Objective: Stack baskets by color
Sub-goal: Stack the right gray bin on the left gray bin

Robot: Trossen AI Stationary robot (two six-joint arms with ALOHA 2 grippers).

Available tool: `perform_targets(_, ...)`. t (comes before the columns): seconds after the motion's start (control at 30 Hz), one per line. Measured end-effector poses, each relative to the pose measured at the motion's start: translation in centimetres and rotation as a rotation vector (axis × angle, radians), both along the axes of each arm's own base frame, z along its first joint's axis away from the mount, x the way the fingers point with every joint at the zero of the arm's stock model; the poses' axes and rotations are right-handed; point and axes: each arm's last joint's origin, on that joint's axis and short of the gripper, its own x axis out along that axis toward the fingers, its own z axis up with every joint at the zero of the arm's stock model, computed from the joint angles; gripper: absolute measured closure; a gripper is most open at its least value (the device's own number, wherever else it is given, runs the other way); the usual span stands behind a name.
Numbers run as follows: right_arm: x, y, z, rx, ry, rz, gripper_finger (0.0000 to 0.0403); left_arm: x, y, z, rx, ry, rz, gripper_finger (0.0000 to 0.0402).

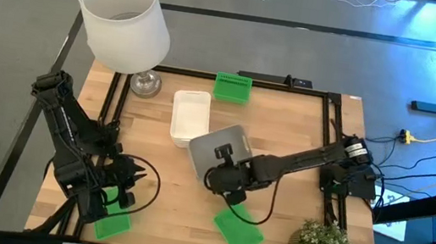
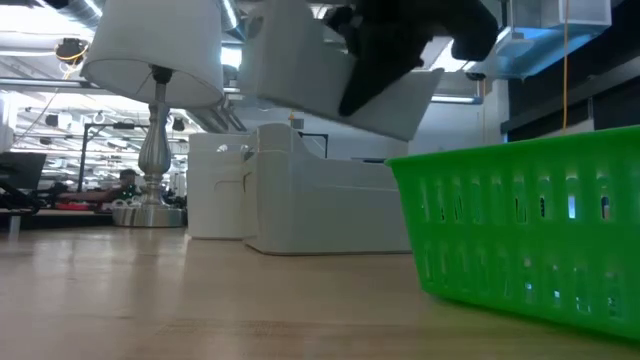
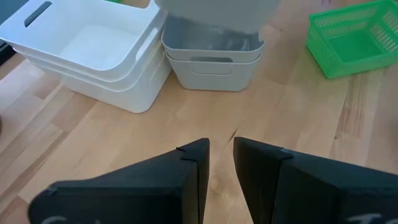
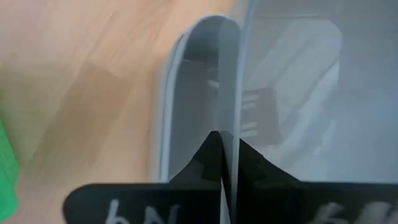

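I am pinching the rim of a light, stiff grey basket point(image 1: 218, 149) with the right gripper point(image 1: 229, 181), beside the white baskets point(image 1: 190, 116); the thin wall may be slipping. The left gripper point(image 1: 125, 186) is waiting, slightly spread.

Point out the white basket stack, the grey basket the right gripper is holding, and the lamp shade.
white basket stack point(image 1: 190, 114): high view, floor of the top basket
grey basket point(image 1: 216, 145): high view, its floor
lamp shade point(image 1: 125, 25): high view, outer side wall
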Motion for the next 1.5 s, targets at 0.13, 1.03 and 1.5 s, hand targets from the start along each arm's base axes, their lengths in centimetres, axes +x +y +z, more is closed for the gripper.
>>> perform_targets(0.13,0.5,-0.6,-0.9,0.012,0.039,0.021,0.0403,0.0,0.0,0.0,0.0,0.0,0.0,0.0337)
perform_targets(1.03,0.1,-2.0,-2.0,0.222,0.213,0.006,0.0357,0.0,0.0,0.0,0.001,0.0,-0.001,0.0337)
perform_targets(1.5,0.2,-2.0,-1.0,0.164,0.2,-0.014,0.032,-0.1,-0.1,-0.1,-0.029,0.045,-0.01,0.0337)
